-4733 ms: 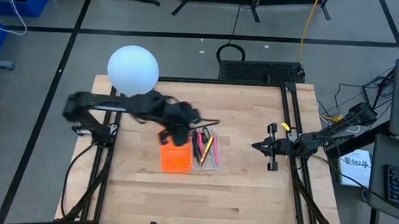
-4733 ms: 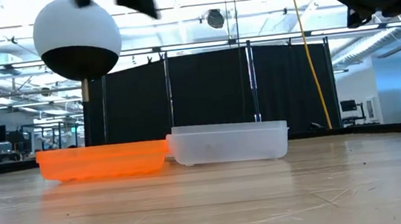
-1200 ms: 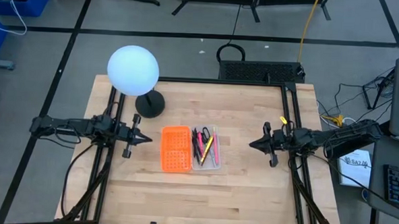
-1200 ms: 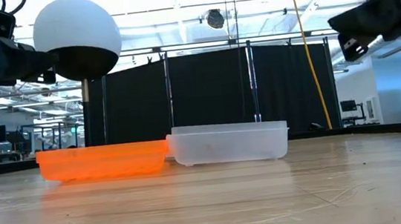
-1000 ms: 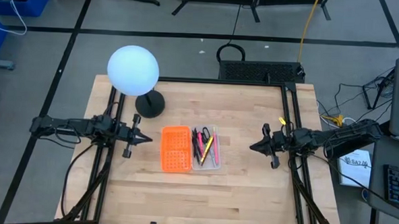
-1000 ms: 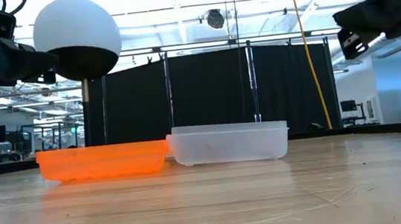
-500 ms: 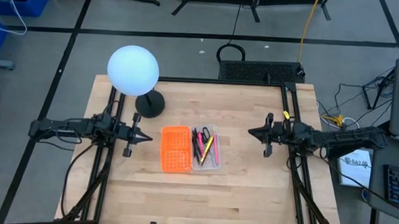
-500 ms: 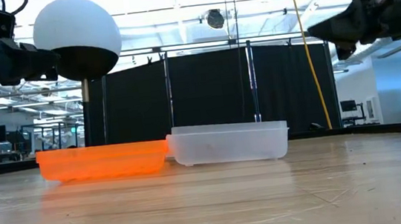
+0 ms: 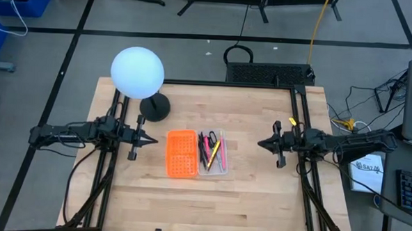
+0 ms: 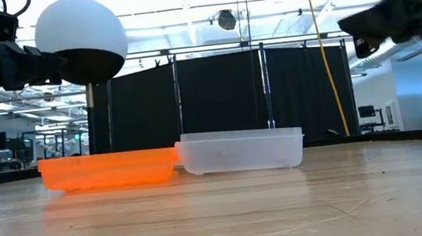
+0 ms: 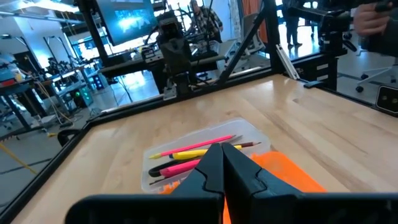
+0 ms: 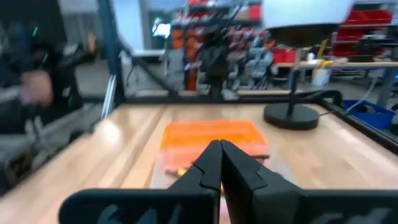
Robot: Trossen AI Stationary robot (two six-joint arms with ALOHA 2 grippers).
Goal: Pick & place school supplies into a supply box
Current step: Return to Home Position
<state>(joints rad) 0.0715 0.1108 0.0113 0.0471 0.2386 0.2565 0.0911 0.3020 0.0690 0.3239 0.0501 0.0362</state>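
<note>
**Return to rest, seen from above.** Some seconds earlier the left arm reached over the box (image 9: 181, 156). It has since drawn back, and the left claw (image 9: 144, 136) now hangs at 9 o'clock of the box, over the left margin of the bench (image 9: 209, 206) and well apart from the box. The right claw (image 9: 262, 144) remains at 3 o'clock of the box and has shifted only slightly in the last half second. Both claws point inward toward the box.

Each wrist view shows its own claw clenched, the two dark fingers (image 11: 245, 175) pressed together with nothing between them. Neither claw touches the box or the bench.

The box lies open near the bench centre, with its orange perforated half toward 9 o'clock and its clear half toward 3 o'clock. The pens and pencils (image 9: 213, 152), yellow, pink and black, lie lengthwise inside the clear half. A white globe lamp (image 9: 137, 72) stands at 11 o'clock of the box.
</note>
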